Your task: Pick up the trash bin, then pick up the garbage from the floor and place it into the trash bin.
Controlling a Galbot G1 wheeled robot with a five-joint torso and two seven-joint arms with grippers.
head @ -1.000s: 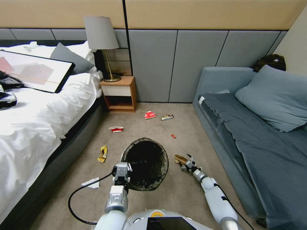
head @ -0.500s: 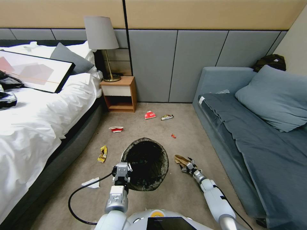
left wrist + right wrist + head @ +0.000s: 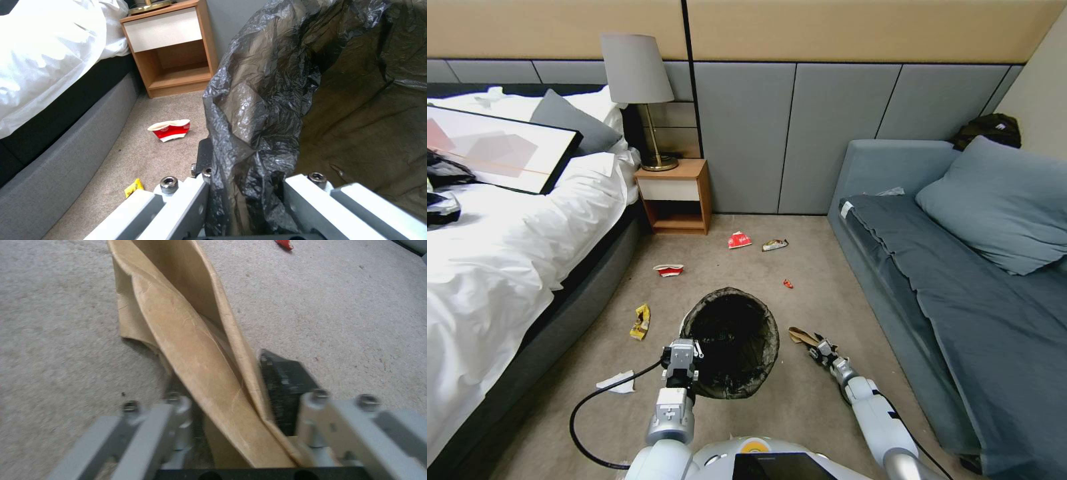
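Both my arms are out in front, low and forward, one gripper closed on something, the other still closing.

My left gripper (image 3: 681, 355) is raised ahead of the torso, forearm straight out, fingers (image 3: 195, 196) pinched on the near rim of the trash bin (image 3: 730, 343). My right gripper (image 3: 820, 349) reaches down to the carpet on an outstretched arm, closing around the tan curled piece (image 3: 191, 350).

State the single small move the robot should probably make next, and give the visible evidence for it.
Probably finish closing the right gripper: its fingers are still apart around the tan curled piece, which still rests on the carpet beside the trash bin that the left gripper holds by its rim.
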